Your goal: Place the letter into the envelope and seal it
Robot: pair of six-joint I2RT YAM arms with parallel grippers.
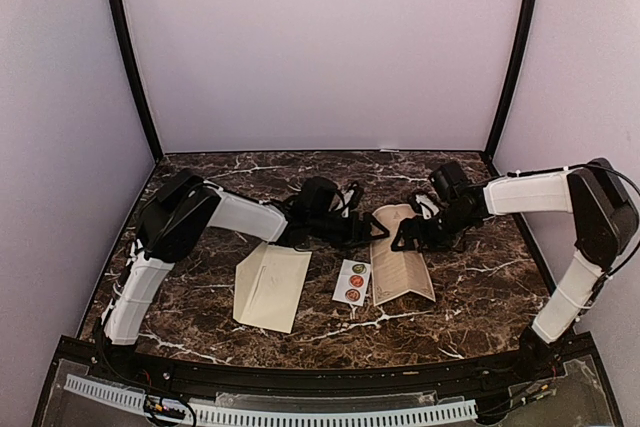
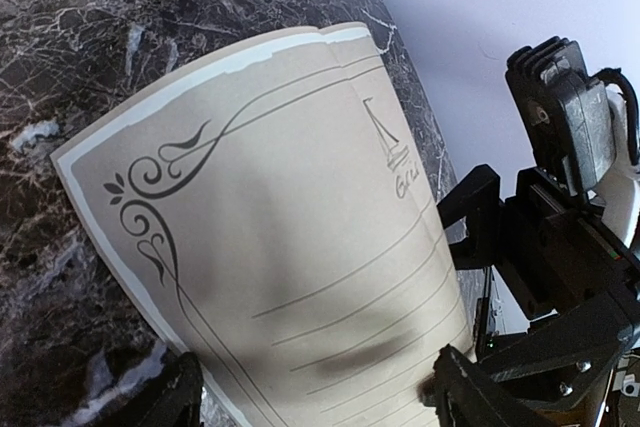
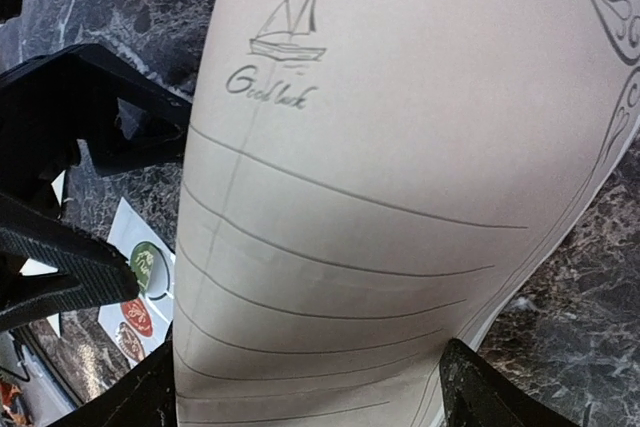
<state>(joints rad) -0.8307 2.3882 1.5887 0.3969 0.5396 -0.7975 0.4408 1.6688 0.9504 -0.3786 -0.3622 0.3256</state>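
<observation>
Top external: my left gripper (image 1: 377,232) and right gripper (image 1: 400,241) meet at the far end of the letter (image 1: 402,272), and the envelope (image 1: 270,289) lies apart from them.
I see the envelope flat on the marble desk (image 1: 190,322), left of centre and just left of the sticker strip (image 1: 351,281), with neither gripper touching it. The letter sits just right of that strip, its near end on the desk and its far end bowed upward. On both wrist views each gripper is released, fingers spread wide with the curved sheet passing between them. I cannot tell whether any finger presses the paper. The right wrist view shows a sailboat drawing, the words "Good luck" and ruled lines on the sheet. The left wrist view shows a scrolled corner ornament and a pale border.
</observation>
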